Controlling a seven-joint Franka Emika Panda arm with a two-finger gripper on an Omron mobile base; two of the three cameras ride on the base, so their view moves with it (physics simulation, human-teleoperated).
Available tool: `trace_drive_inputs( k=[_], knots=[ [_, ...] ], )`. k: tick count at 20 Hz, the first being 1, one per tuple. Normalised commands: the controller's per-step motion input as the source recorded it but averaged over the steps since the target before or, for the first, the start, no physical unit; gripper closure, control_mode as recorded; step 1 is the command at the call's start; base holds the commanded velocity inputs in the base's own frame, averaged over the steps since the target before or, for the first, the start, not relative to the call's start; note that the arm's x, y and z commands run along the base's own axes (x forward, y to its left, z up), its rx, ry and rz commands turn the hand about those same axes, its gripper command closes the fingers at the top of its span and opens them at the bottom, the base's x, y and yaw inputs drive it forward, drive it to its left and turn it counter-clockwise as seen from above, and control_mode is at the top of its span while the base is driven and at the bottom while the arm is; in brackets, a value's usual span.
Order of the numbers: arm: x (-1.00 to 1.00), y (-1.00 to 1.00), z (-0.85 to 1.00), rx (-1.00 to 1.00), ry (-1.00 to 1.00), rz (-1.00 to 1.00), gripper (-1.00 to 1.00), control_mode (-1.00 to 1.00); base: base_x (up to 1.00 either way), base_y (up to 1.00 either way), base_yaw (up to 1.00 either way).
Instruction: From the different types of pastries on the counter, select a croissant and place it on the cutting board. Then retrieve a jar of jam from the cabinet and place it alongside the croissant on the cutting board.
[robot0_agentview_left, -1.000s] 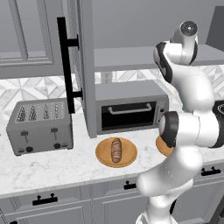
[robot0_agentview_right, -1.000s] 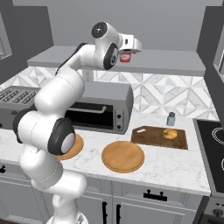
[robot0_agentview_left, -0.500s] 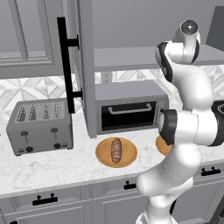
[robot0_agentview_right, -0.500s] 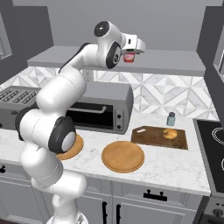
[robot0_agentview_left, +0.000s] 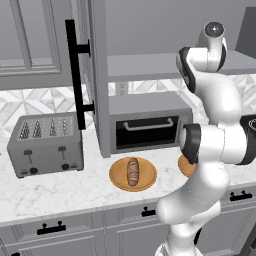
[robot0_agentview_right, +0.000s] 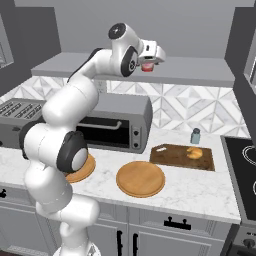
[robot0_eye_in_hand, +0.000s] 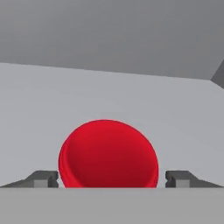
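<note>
Gripper (robot0_agentview_right: 147, 65) of mine pinches the jar of jam (robot0_agentview_right: 146, 66) from above, just over the cabinet (robot0_agentview_right: 200, 75) shelf, red lid between my fingers, because the croissant (robot0_agentview_right: 194, 152) already lies on the cutting board (robot0_agentview_right: 170, 157) awaiting it

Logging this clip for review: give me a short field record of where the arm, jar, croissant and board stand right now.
gripper: raised at cabinet shelf height, jar between its fingertips
jar of jam: red lid seen from the hand view, off the counter
croissant: lying on the cutting board
cutting board: on the counter, right of the oven
cabinet: door open
step left: bring jar to board
</note>
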Motion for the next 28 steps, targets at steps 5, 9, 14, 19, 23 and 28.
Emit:
trace_drive_inputs(
  k=[5, 9, 14, 19, 23, 28],
  knots=[
    [0.24, 0.06, -0.39, -0.01, 0.00, 0.02, 1.00, -1.00, 0.00, 0.00, 0.00],
    [0.03, -0.06, -0.51, 0.02, -0.03, 0.04, 1.00, -1.00, 0.00, 0.00, 0.00],
    [-0.16, -0.23, -0.14, 0.09, -0.05, 0.01, 1.00, -1.00, 0.00, 0.00, 0.00],
    [-0.82, -0.24, 0.01, 0.04, -0.14, 0.00, 1.00, -1.00, 0.00, 0.00, 0.00],
    [-1.00, -0.14, 0.00, 0.00, -0.13, 0.01, 1.00, -1.00, 0.00, 0.00, 0.00],
    [-1.00, -0.02, 0.00, -0.03, -0.06, 0.09, 1.00, -1.00, 0.00, 0.00, 0.00]
  ],
)
